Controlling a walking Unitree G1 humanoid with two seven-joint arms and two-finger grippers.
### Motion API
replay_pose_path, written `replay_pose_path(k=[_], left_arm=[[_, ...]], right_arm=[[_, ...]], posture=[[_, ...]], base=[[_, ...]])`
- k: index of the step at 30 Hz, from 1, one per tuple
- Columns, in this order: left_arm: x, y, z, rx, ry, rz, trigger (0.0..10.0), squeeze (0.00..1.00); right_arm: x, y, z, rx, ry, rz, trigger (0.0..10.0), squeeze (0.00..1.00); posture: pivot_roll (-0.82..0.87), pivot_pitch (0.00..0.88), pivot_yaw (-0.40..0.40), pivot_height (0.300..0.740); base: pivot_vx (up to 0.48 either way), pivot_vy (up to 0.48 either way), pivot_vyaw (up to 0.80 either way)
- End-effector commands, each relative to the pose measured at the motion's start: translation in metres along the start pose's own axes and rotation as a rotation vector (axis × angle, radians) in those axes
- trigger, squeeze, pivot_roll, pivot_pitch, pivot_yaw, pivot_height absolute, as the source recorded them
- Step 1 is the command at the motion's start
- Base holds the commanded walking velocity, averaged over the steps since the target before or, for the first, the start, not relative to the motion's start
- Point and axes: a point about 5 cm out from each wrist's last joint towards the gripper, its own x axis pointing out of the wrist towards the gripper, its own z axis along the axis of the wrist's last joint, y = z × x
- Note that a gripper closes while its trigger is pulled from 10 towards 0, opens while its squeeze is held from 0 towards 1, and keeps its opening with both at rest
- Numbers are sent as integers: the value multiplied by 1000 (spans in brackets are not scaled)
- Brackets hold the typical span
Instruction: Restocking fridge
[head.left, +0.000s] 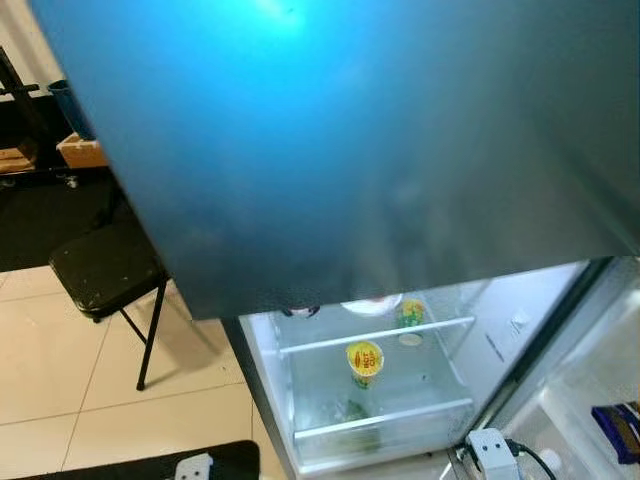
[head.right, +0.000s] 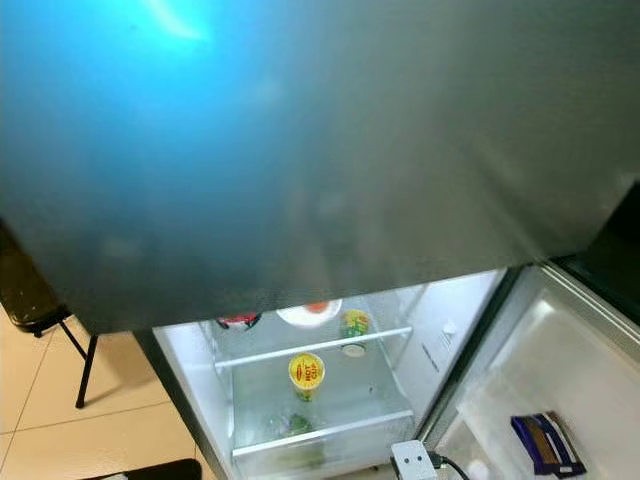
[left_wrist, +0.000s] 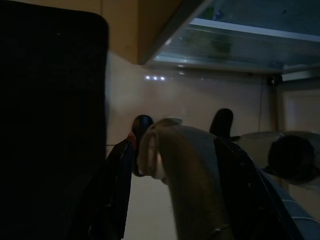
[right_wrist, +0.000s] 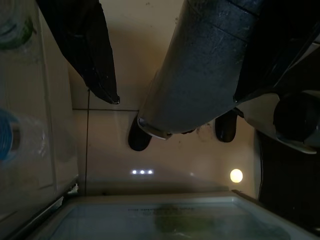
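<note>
- The fridge (head.left: 300, 150) stands with its lower door open; its dark upper front looms large before the head camera, and the lit compartment sits beneath.
- A black folding chair (head.left: 105, 268) stands on the tiled floor (head.left: 60, 380) off the fridge's left side.
- On the open door's shelf near its right edge lies a dark blue packet (head.right: 545, 443).
- A yellow-lidded cup (head.left: 365, 360) stands mid-compartment below the upper glass shelf's front edge.
- Left gripper (left_wrist: 175, 160) and right gripper (right_wrist: 165, 100) hang over the floor; their fingers are spread.

Home kitchen: open fridge (head.left: 380, 390), tiled floor (head.left: 60, 380), folding chair (head.left: 105, 268).
</note>
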Motion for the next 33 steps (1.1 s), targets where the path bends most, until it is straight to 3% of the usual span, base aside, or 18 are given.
replay_pose_path(k=[1, 14, 33], left_arm=[[-1, 4, 3, -2, 4, 18, 10000, 0], [-1, 5, -1, -39, 6, 30, 10000, 0], [-2, 8, 1, -12, 16, 31, 10000, 0]], right_arm=[[-3, -3, -15, 7, 63, -13, 10000, 0], [-5, -3, -23, 5, 94, -18, 10000, 0], [-5, -1, -23, -7, 94, 32, 10000, 0]], posture=[[-62, 0, -14, 740], [-64, 0, -16, 740], [-65, 0, -8, 740]], base=[[-311, 0, 0], [-319, 0, 0], [-328, 0, 0]])
